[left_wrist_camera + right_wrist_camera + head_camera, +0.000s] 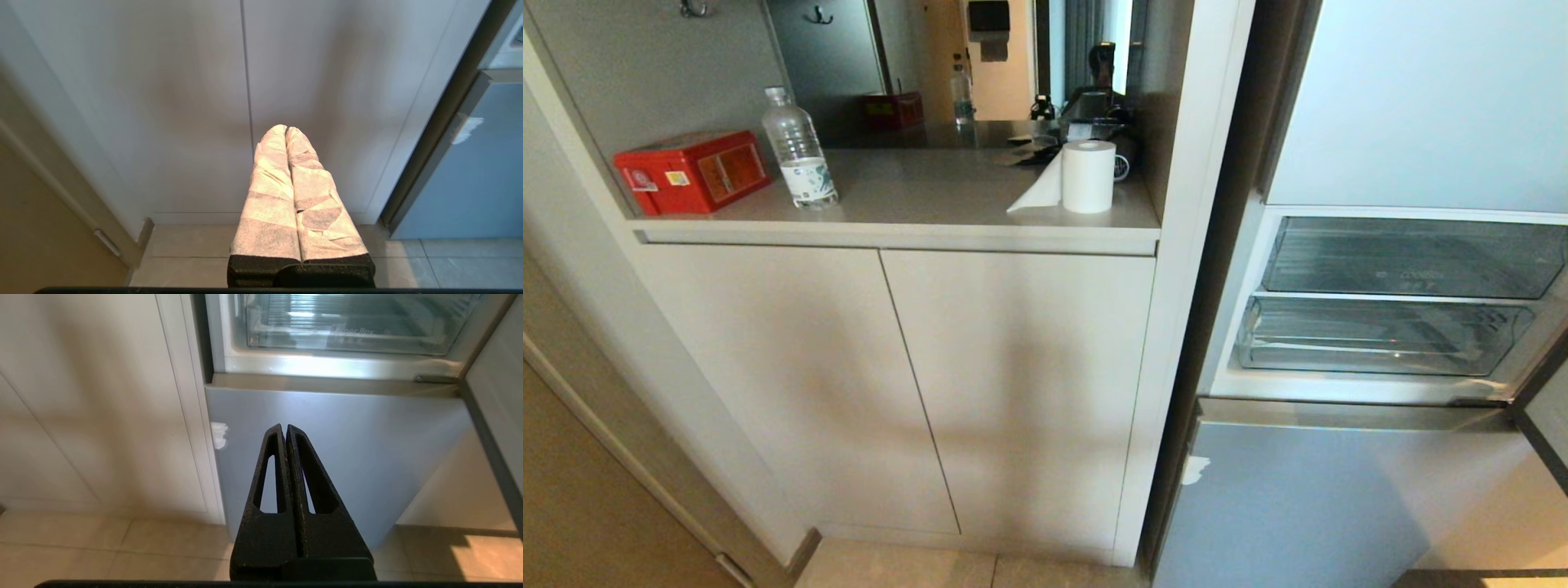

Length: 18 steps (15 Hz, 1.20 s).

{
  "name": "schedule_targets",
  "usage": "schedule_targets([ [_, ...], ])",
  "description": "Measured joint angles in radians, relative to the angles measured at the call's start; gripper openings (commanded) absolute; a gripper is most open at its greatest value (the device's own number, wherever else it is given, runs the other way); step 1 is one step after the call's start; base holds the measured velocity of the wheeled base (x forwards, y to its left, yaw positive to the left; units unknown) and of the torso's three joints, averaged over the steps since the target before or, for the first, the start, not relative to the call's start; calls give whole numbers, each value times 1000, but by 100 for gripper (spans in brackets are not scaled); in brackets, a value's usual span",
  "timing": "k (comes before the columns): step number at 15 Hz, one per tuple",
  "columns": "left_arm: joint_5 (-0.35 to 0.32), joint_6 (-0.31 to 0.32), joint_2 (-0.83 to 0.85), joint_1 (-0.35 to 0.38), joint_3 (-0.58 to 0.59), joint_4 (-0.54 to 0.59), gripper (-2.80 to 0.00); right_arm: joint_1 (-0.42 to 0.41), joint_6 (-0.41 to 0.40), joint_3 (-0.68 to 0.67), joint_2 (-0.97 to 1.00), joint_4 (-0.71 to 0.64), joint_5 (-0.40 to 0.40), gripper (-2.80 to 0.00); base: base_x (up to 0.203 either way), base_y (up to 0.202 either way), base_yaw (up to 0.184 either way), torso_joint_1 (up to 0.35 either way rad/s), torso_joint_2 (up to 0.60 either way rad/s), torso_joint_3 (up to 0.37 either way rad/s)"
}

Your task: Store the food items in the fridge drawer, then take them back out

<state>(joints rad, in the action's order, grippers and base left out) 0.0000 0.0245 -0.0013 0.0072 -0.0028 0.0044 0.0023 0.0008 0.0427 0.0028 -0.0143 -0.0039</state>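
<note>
While the fridge (pixel 1339 482) is standing with its middle section open, neither arm is showing in the head view; only the wrist views are giving the grippers away. The left gripper (pixel 286 130), its fingers wrapped in white cloth, is hanging low in front of the cabinet doors (pixel 245 81) just left of the fridge, fingers pressed together and holding nothing. The right gripper (pixel 285 428), bare and black, is hanging before the fridge's lower pale-blue front (pixel 347 437), its fingers likewise closed tight on nothing.

The head view is showing two clear bins stacked inside the fridge; the drawer (pixel 1380 339) is the lower one, sitting pushed in beneath the upper bin (pixel 1413 257) and above the blue front. I am seeing no red food in either bin. The right wrist view is catching only one clear bin (pixel 351 322) above that front, with a ribbed floor and faint lettering on its lip; which of the two it is, I cannot tell.

Only the head view is taking in the counter (pixel 915 204) left of the fridge: a paper roll (pixel 1088 175) is standing nearest the fridge, a water bottle (pixel 799 151) further left, and a red box (pixel 693 171) beyond that. Both wrist views are showing the floor tiles (pixel 449 261) at the fridge's foot.
</note>
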Motion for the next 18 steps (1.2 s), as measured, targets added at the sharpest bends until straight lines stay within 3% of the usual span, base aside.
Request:
schedule_targets([
  [3, 0, 0, 0, 1, 0, 0, -280, 3, 78, 153, 108, -58, 48, -280, 0, 0, 0, 0, 0, 0],
  [6, 0, 0, 0, 0, 0, 0, -280, 5, 176, 311, 372, -69, 121, -280, 0, 0, 0, 0, 0, 0],
  [7, 0, 0, 0, 0, 0, 0, -280, 6, 199, 352, 485, -49, 146, 0, 0, 0, 0, 0, 0, 0],
  [11, 0, 0, 0, 0, 0, 0, -280, 7, 235, 433, 911, 149, 195, 0, 0, 0, 0, 0, 0, 0],
  [18, 0, 0, 0, 0, 0, 0, -280, 7, 222, 502, 1578, 726, 180, 0, 0, 0, 0, 0, 0, 0],
])
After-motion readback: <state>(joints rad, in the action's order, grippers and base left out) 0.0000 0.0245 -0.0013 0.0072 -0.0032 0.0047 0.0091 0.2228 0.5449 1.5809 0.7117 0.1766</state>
